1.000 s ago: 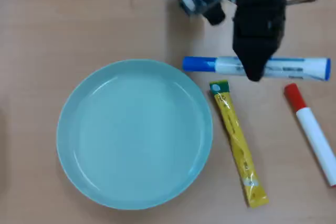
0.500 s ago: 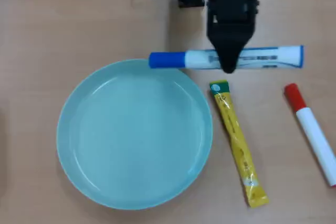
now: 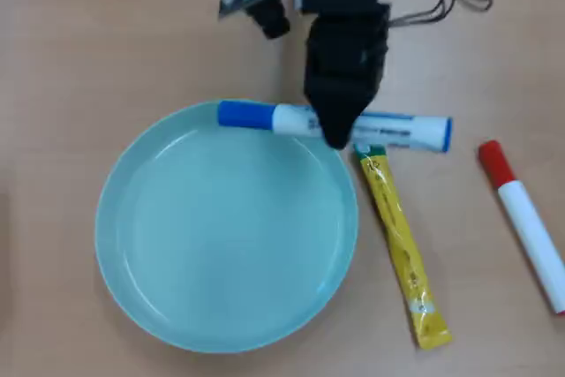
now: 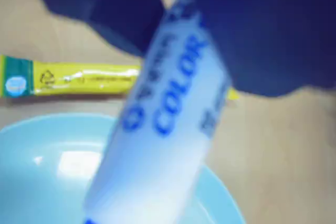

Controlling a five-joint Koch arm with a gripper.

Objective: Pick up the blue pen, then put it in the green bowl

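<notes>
Tool (image 3: 335, 134) clamped on the blue pen (image 3: 402, 130) near mid-barrel, the pen carried roughly level above the tabletop (image 3: 88, 59). Blue cap end over the upper rim of the green bowl (image 3: 221, 236) in the overhead view, other end out past the bowl's right edge, above the top of the yellow sachet (image 3: 402, 249). Red-capped marker (image 3: 525, 222) well apart at right. Pen barrel (image 4: 168, 124) blurred and close in the wrist view, bowl (image 4: 47, 166) below.
</notes>
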